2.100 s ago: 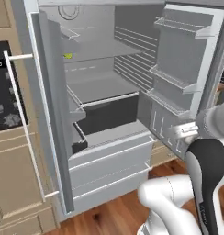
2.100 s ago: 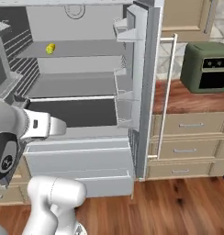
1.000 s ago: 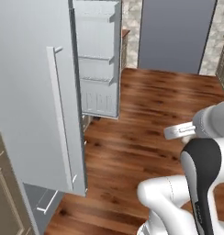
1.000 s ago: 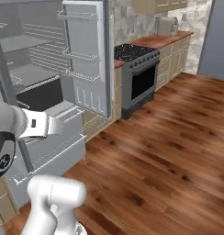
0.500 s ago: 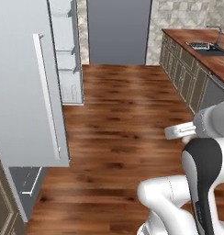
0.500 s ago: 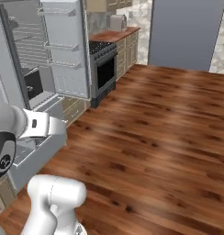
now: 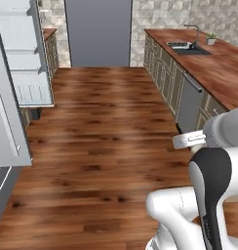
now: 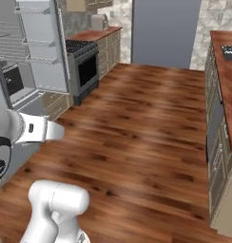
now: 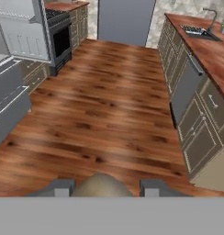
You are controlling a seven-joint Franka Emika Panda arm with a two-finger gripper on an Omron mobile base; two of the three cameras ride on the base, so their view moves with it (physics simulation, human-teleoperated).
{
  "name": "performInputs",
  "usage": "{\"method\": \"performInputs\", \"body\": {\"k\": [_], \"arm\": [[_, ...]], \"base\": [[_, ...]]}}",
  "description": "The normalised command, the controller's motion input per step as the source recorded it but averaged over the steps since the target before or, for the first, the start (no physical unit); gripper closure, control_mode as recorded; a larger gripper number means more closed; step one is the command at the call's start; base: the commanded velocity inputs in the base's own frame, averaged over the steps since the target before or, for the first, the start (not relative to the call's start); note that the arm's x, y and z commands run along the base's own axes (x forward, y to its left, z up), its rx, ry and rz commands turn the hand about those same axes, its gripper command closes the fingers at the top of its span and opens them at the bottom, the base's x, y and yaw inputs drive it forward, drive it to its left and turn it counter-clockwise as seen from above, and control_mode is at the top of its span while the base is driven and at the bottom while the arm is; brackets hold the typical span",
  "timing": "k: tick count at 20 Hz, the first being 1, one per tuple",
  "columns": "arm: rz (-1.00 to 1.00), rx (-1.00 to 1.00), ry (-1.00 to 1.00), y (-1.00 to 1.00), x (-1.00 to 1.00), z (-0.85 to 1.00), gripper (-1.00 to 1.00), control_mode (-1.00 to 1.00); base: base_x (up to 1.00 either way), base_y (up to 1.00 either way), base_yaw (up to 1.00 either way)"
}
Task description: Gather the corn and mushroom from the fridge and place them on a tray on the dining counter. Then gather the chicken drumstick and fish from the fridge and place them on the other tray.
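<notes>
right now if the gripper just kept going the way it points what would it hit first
Probably the wooden floor. The gripper, shut on a rounded tan item, points forward and down along the open aisle, with nothing standing in that line; depth is hard to judge.

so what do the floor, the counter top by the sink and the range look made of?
Floor: wood planks, glossy; reddish grain with a soft sheen. Counter top: looks like the same reddish wood, smoother. Range: probably steel, grey body with a dark, glass-like oven door.
</notes>
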Motion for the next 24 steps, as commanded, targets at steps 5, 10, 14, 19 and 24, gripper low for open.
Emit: {"method": "performInputs", "body": {"k": [5, 10, 14, 19, 24], "arm": [[0.00, 0.00, 0.00, 0.00, 0.00, 0.00, 1.00, 1.00], [0.00, 0.00, 0.00, 0.00, 0.00, 0.00, 1.00, 1.00], [0.00, 0.00, 0.00, 0.00, 0.00, 0.00, 1.00, 1.00], [0.00, 0.00, 0.00, 0.00, 0.00, 0.00, 1.00, 1.00], [0.00, 0.00, 0.00, 0.00, 0.00, 0.00, 1.00, 1.00]], "base": [[0.06, -1.00, 0.03], [-0.07, -1.00, 0.00], [-0.25, -1.00, 0.00], [-0.38, -1.00, 0.00], [-0.36, -1.00, 0.00]]}}
